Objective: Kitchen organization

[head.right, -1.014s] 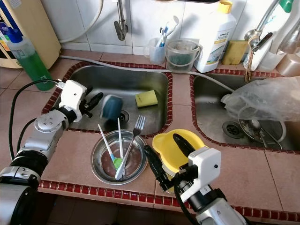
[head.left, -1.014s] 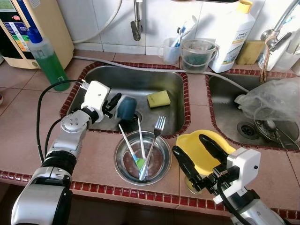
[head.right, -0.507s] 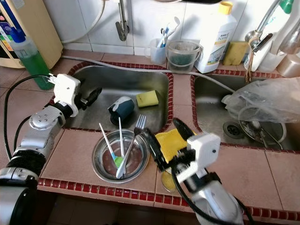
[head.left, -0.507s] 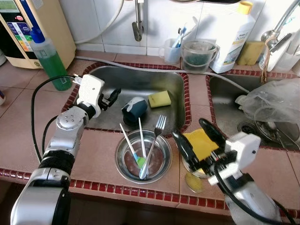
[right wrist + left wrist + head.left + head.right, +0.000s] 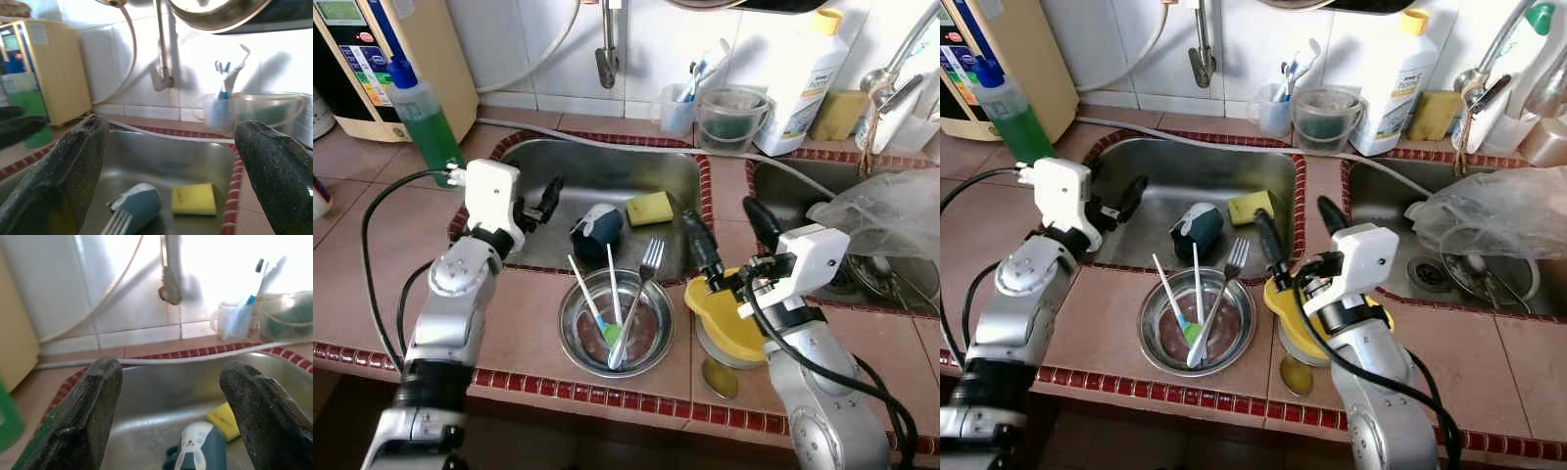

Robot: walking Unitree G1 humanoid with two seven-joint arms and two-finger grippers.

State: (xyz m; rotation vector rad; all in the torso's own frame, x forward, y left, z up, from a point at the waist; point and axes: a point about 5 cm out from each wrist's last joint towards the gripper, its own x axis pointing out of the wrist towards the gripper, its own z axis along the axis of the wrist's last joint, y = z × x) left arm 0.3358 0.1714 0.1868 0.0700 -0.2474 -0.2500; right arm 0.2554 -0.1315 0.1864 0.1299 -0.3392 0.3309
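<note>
A blue cup [image 5: 596,225] with a white rabbit face lies on its side in the left sink [image 5: 607,166], next to a yellow sponge [image 5: 649,208]. My left gripper [image 5: 540,203] is open at the sink's left rim, a short way from the cup [image 5: 199,451]. A steel bowl [image 5: 651,338] on the counter holds a fork [image 5: 641,294] and two plastic utensils. My right gripper [image 5: 720,212] is open, raised over the strip between the sinks and aimed at the cup [image 5: 137,205]. A yellow bowl [image 5: 732,323] rests below its wrist on a steel dish.
A green soap bottle [image 5: 424,122] and a beige appliance [image 5: 411,49] stand at the back left. A tap [image 5: 607,54], a toothbrush cup [image 5: 678,106], a clear tub [image 5: 734,117] and a white bottle [image 5: 808,78] line the wall. A crumpled plastic bag [image 5: 886,211] lies in the right sink.
My left gripper let go of the blue cup, which now lies in the sink, and drew back. My right gripper released the yellow bowl and rose towards the sink.
</note>
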